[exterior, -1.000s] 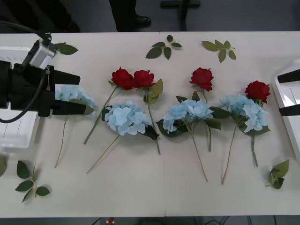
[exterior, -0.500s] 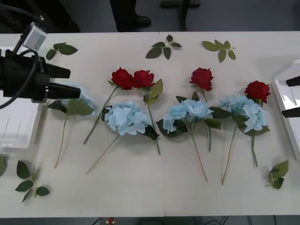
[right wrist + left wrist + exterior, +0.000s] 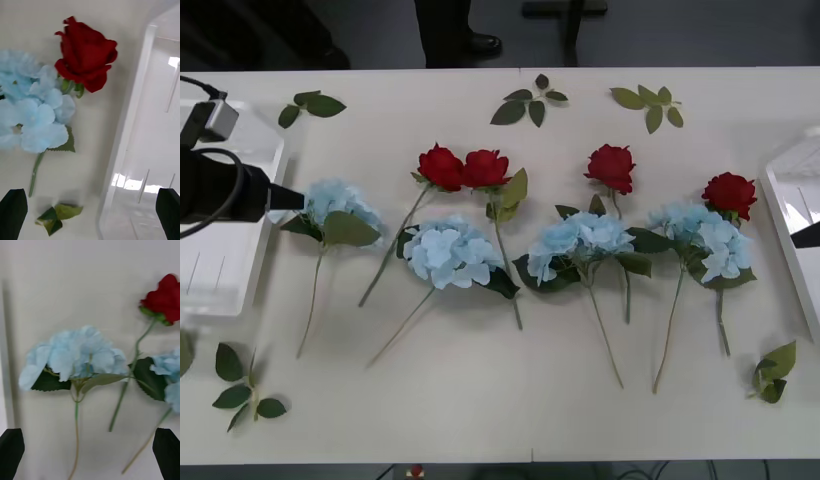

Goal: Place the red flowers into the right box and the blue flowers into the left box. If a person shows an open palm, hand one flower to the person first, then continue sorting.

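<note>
Left arm: black cylindrical housing, black cable looped across it, grey box-shaped camera module on top. Fingers: black, flat, rounded tips.

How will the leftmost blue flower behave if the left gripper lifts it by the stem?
The blue flower would probably droop head-first: its puffy head looks big against a thin, curved stem. It is likely light. The left gripper is open.
</note>
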### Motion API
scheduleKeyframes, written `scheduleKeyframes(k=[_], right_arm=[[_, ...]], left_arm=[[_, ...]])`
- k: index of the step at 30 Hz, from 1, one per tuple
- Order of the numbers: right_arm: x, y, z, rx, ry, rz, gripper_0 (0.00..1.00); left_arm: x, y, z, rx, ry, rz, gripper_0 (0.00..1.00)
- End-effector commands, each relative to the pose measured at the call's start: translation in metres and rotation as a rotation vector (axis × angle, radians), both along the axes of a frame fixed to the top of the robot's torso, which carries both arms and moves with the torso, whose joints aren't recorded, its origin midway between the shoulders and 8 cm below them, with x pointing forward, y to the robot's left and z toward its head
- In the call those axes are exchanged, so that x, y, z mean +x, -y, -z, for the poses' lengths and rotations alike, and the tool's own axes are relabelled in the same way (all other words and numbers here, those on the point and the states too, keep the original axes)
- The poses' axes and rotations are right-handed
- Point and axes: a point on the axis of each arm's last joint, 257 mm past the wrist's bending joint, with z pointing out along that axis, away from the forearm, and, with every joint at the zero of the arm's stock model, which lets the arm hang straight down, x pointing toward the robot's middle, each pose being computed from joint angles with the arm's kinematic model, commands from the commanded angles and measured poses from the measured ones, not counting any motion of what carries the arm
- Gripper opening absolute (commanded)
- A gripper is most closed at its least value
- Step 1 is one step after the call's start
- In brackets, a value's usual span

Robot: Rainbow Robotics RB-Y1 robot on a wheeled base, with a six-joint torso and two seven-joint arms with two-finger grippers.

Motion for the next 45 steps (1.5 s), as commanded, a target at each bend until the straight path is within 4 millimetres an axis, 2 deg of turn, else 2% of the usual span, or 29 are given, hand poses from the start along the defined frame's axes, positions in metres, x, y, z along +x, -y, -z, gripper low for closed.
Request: scheduleKeyframes(k=[1,6,8,11,14,22,27,29,30,33,35,36,39,41,42,43,44,45], right_arm=[[0.012,0.026,-0.002,-0.005,0.036,0.175,1.00],[0.028,0.048,0.016,-0.070,0.070,0.288,1.00],[0.034,0.047,0.022,-0.079,0.070,0.318,1.00],[0.041,0.036,0.033,-0.062,0.066,0.358,1.00],[0.050,0.018,0.041,-0.041,0.075,0.379,1.00],[0.066,-0.021,0.058,0.004,0.090,0.391,1.00],[0.075,-0.043,0.081,0.065,0.089,0.391,1.00],[0.077,-0.044,0.087,0.057,0.091,0.389,1.00],[0.078,-0.046,0.094,0.060,0.091,0.389,1.00],[0.079,-0.052,0.104,0.078,0.086,0.392,1.00],[0.078,-0.057,0.108,0.090,0.077,0.394,1.00],[0.077,-0.059,0.109,0.092,0.072,0.397,1.00],[0.076,-0.065,0.113,0.106,0.063,0.401,1.00],[0.076,-0.070,0.115,0.103,0.064,0.394,0.95],[0.076,-0.072,0.117,0.100,0.064,0.389,0.86],[0.076,-0.072,0.117,0.099,0.065,0.389,0.83],[0.076,-0.076,0.121,0.090,0.068,0.379,0.60],[0.077,-0.076,0.122,0.085,0.072,0.377,0.48]], left_arm=[[0.003,-0.003,0.034,0.085,0.010,-0.021,1.00],[0.009,-0.005,0.062,0.150,0.010,-0.057,1.00],[0.014,-0.003,0.070,0.167,0.018,-0.061,1.00],[0.021,0.001,0.087,0.195,0.025,-0.059,1.00],[0.027,-0.004,0.105,0.229,0.030,-0.063,1.00],[0.029,0.001,0.127,0.324,0.026,-0.035,1.00],[0.035,0.012,0.134,0.322,0.017,-0.031,0.73],[0.040,0.014,0.135,0.326,0.024,-0.032,0.62],[0.043,0.014,0.137,0.332,0.029,-0.033,0.48],[0.049,0.016,0.141,0.333,0.039,-0.035,0.31],[0.051,0.016,0.141,0.332,0.045,-0.038,0.04],[0.051,0.016,0.141,0.332,0.045,-0.038,0.00],[0.053,0.016,0.138,0.332,0.051,-0.038,0.00],[0.056,0.014,0.132,0.329,0.061,-0.043,0.00],[0.058,0.013,0.129,0.327,0.066,-0.046,0.00],[0.059,0.013,0.128,0.326,0.068,-0.046,0.00],[0.063,0.008,0.118,0.329,0.080,-0.055,0.00],[0.064,0.005,0.112,0.332,0.082,-0.062,0.00]])
